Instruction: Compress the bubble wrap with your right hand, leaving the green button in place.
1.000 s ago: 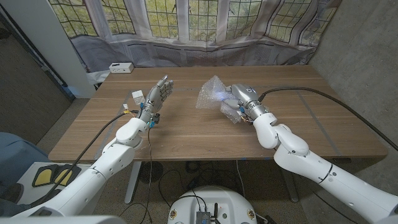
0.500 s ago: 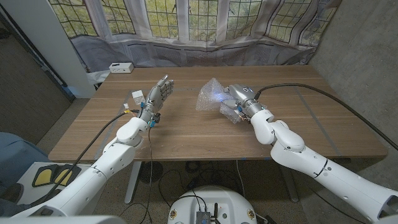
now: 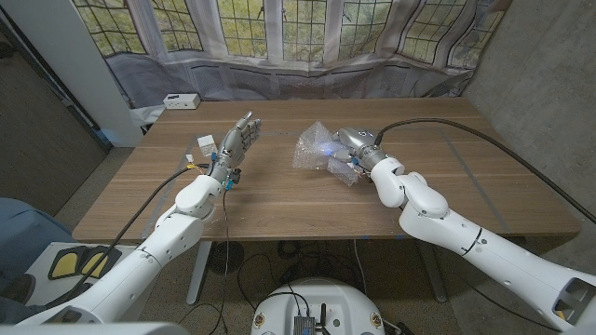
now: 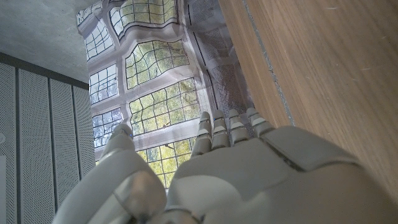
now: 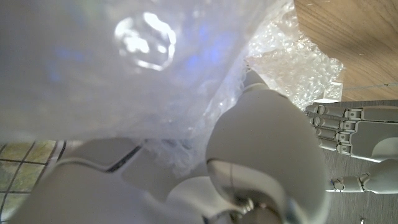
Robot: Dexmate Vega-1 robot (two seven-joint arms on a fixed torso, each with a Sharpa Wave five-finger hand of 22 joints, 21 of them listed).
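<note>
A crumpled sheet of clear bubble wrap [image 3: 314, 143] lies mid-table, a little right of centre. My right hand [image 3: 351, 150] sits on its right side with the fingers closed into the plastic, and more wrap bunches under the wrist [image 3: 348, 174]. In the right wrist view the bubble wrap [image 5: 124, 68] drapes over my right hand [image 5: 261, 143]. My left hand [image 3: 238, 142] stands raised above the table's left part, fingers straight and apart, holding nothing. It appears again as my left hand [image 4: 217, 174] and my left hand [image 5: 348, 130]. I cannot make out a green button.
A small white object [image 3: 205, 143] lies just left of my left hand. A white box [image 3: 180, 100] sits at the far left corner of the wooden table [image 3: 279, 200]. Windows and a curtain run behind the far edge.
My right hand has shifted slightly left into the bubble wrap, and its forearm has swung in behind it. The wrap is bunched a bit tighter. The left hand has not moved.
</note>
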